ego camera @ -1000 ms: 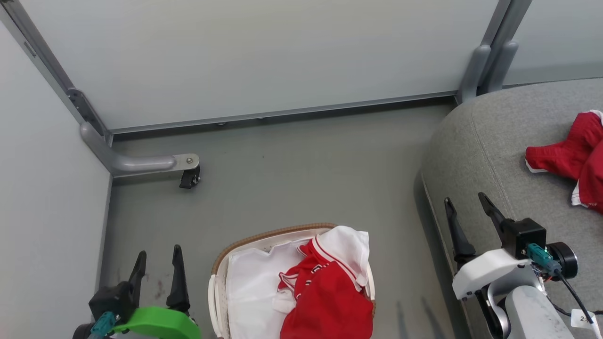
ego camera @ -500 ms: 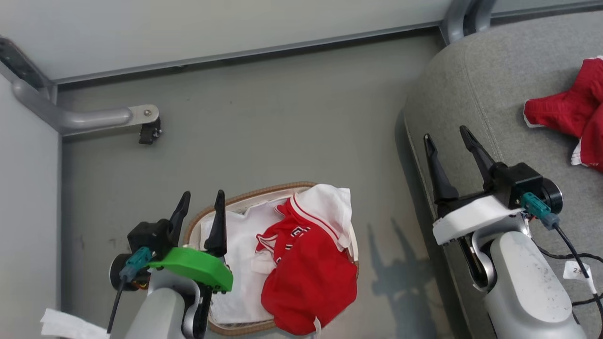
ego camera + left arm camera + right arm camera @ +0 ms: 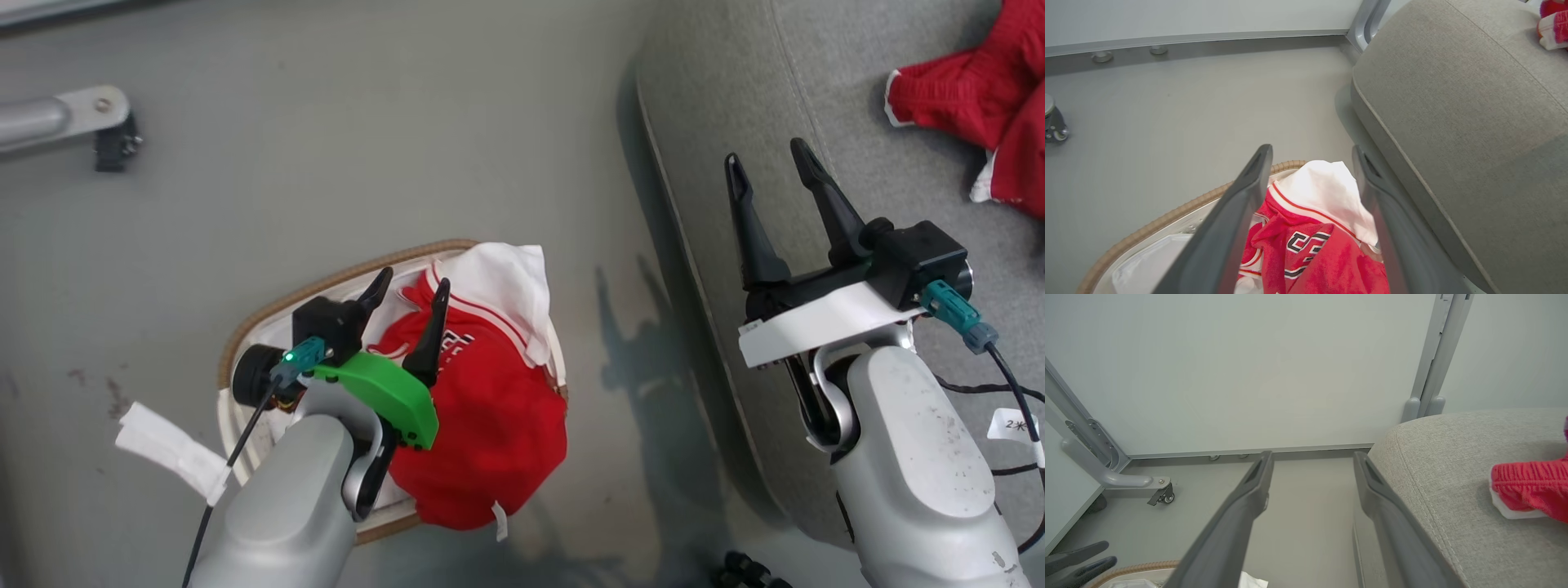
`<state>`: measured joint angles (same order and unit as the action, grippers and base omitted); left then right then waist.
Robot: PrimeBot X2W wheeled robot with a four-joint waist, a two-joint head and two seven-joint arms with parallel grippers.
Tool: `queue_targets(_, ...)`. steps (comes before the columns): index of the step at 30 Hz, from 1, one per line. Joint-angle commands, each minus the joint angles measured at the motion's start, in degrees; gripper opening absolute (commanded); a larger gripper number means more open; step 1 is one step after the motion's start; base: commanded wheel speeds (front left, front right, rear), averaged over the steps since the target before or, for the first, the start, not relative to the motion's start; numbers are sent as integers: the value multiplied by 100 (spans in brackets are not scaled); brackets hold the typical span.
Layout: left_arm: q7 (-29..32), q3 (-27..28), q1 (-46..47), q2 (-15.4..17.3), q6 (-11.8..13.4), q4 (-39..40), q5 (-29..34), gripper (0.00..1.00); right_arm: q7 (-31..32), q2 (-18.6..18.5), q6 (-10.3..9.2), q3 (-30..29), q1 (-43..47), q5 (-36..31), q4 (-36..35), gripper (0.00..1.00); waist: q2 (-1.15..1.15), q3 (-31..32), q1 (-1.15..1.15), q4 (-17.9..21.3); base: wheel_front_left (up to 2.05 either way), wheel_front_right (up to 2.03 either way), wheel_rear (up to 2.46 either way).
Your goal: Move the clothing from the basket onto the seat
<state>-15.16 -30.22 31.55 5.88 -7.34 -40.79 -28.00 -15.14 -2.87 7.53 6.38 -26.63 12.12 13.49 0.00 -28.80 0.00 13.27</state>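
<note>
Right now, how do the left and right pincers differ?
The left pincer hangs over the red clothing in the basket; the right pincer hangs over the seat edge. The left pincer sits on a green mount, the right pincer on a white mount. Both are open and empty.

Grey floor, black caster, white partition panel
</note>
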Motion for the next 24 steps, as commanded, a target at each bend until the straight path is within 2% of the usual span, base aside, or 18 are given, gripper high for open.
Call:
queue_targets(1, 1, -135, 229, 111, -21, -98, -95, 100, -1, -7, -8, 42, -109, 66, -79, 100, 0, -585, 0, 475, 0, 0, 0)
queue_targets(13, 145, -1525, 1079, 289, -20, -1086, -1160, 100, -2, -10, -8, 311, -294, 333, -407, 100, 0, -1258, 0, 711, 0, 0, 0)
queue_targets(24, 549, -2403, 1311, 364, -21, -1626, -1904, 100, -1, -10, -8, 316, -352, 397, -541, 100, 0, -1543, 0, 661, 0, 0, 0)
